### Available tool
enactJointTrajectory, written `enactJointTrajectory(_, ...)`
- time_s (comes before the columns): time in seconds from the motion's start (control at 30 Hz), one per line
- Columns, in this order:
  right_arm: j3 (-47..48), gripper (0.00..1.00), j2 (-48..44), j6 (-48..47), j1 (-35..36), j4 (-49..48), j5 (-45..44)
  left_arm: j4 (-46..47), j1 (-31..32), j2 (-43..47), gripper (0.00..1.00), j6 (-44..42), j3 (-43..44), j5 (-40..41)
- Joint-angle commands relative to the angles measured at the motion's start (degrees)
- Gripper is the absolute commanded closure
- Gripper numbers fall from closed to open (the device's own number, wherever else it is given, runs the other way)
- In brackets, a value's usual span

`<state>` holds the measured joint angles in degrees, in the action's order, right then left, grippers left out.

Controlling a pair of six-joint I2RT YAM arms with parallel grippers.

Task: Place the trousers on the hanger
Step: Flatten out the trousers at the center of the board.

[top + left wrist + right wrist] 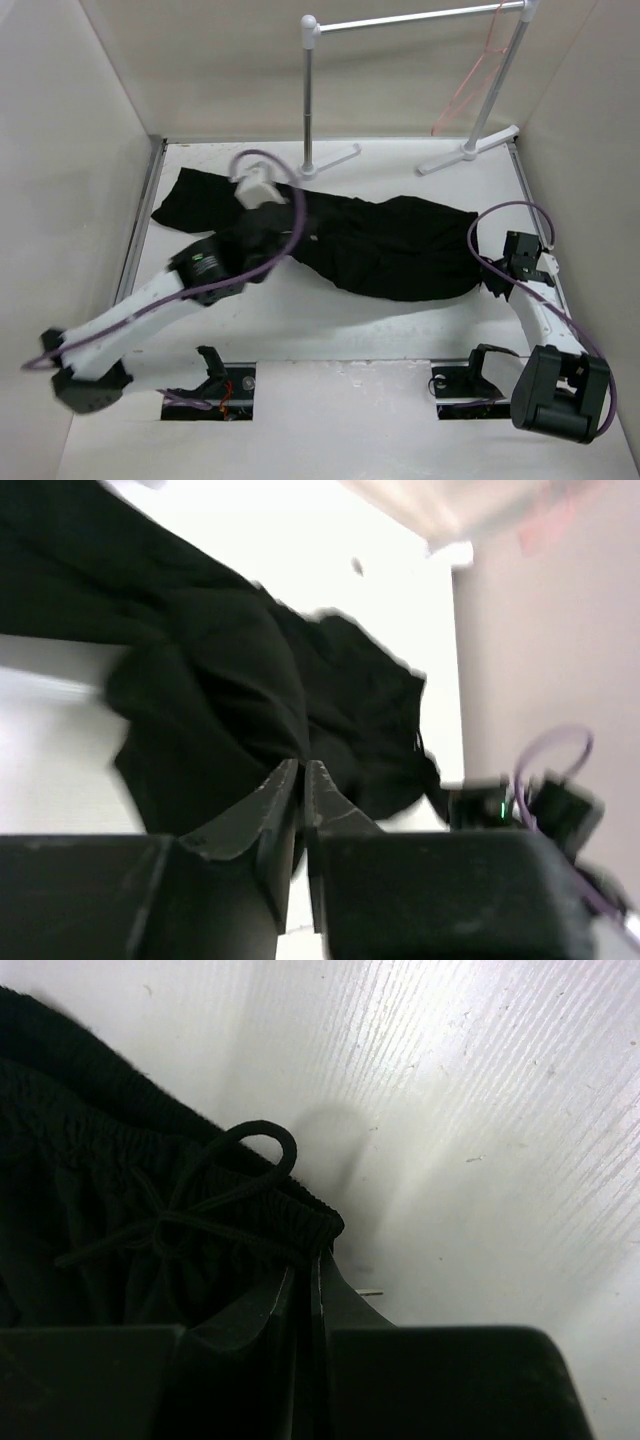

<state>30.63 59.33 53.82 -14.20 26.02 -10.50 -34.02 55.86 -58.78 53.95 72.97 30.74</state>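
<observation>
No writing, label, brand, number or sign can be read in any of the three views.

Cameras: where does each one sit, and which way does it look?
Top view: high behind the arms, looking down at the table, trousers, rack and hanger; left arm and right arm show.
Left wrist: on the left arm, looking along its left gripper, shut on the trousers; the right arm shows beyond.
Right wrist: on the right arm, looking along its right gripper, shut on the trousers' waistband.
Shared: all three see the trousers.
</observation>
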Motion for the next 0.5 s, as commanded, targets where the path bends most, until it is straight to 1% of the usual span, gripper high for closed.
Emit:
enactJointTrajectory(0.0,-0.3,0.99,0.8,0.9,-0.2,-4.6,-0.2,-3.7,9.6,-19.0,0.89,-2.0,4.4,9.0)
enactJointTrajectory(0.03,-0.3,0.99,0.8,0.8,-0.2,-4.6,-0.2,-2.2,10.9,-22.7,0.81,-1.9,5.3,7.2)
enactJointTrajectory(0.1,0.0,0.99,0.6,0.7,-0.1,-4.3,-0.5,3.3,11.2,-26.6,0.59,-2.4,4.9,2.0)
enactJointTrajectory(0.17,0.4,0.99,0.5,0.7,-0.1,-4.0,-0.5,8.0,9.8,-27.0,0.41,-3.8,3.6,-3.9)
enactJointTrajectory(0.23,0.8,0.99,0.1,0.7,0.2,-3.3,-0.7,9.5,8.4,-24.1,0.28,-5.2,2.0,-4.3)
enactJointTrajectory(0.27,1.1,0.99,-0.2,0.7,0.3,-3.0,-0.9,9.5,7.9,-21.6,0.26,-5.5,0.6,-3.2)
enactJointTrajectory(0.3,1.4,0.99,-0.4,0.5,0.6,-2.8,-0.9,9.2,7.0,-18.4,0.26,-5.9,-1.4,-1.5)
enactJointTrajectory(0.37,2.0,0.99,-0.4,0.3,1.2,-2.7,-0.9,7.9,4.8,-11.0,0.28,-5.3,-7.3,2.2)
enactJointTrajectory(0.43,2.5,0.99,-0.1,0.1,2.5,-2.7,-0.9,6.5,1.9,-4.3,0.33,-3.2,-13.4,3.7)
enactJointTrajectory(0.47,2.5,0.99,0.0,0.1,3.2,-2.7,-1.0,5.5,0.0,-1.4,0.37,-1.0,-16.4,3.5)
